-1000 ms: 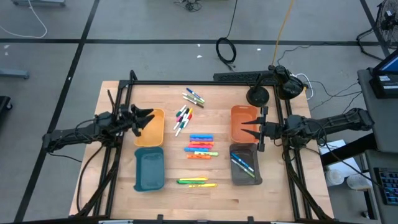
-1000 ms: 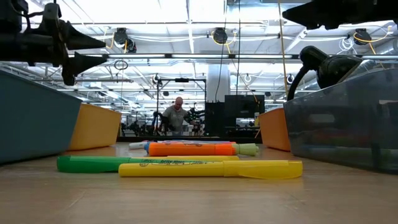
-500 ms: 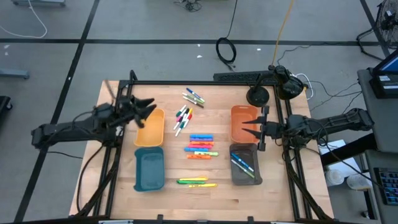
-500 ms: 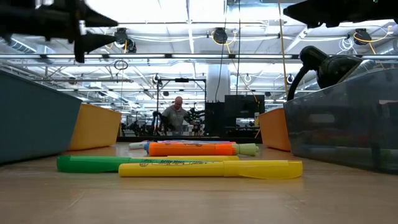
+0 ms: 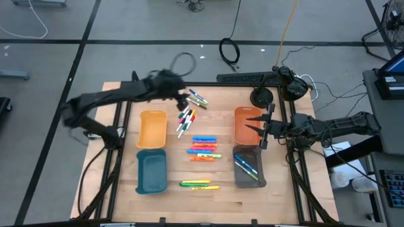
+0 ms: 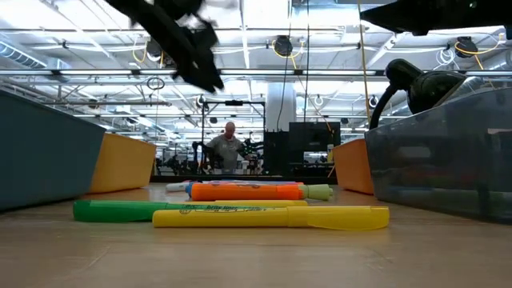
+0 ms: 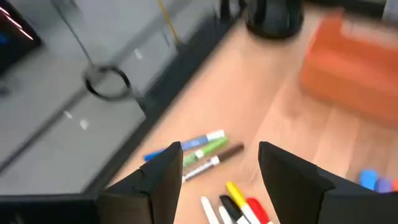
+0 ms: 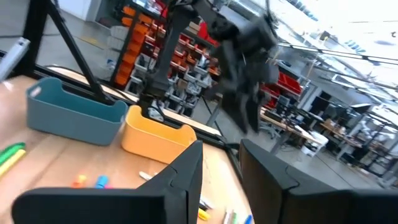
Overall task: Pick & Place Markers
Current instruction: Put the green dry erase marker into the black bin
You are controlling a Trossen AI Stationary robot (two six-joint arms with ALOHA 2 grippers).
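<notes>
Markers lie loose on the wooden table: three [image 5: 197, 98] near the far edge, a white-bodied cluster [image 5: 185, 120], highlighters [image 5: 203, 148] in the middle, and a green and two yellow ones [image 5: 199, 184] near the front. More markers lie in the grey tray [image 5: 248, 167]. My left gripper [image 5: 184, 101] hangs open in the air, pointing down at a slant beside the far markers [image 7: 193, 152] and touching nothing. My right gripper [image 5: 247, 128] is held open and level over the orange tray [image 5: 246, 113], with nothing between its fingers.
A yellow tray [image 5: 152, 129] and a teal tray [image 5: 152, 171] stand on the left, the orange and grey trays on the right. A black lamp base [image 5: 261, 97] sits at the far right corner. A person stands in the room far behind the table [image 6: 227, 148].
My left gripper has swung up from beside the yellow tray's left side toward the table's far edge and right, tipping downward over the far markers. Its fingers have stayed open. Nothing on the table has moved.
</notes>
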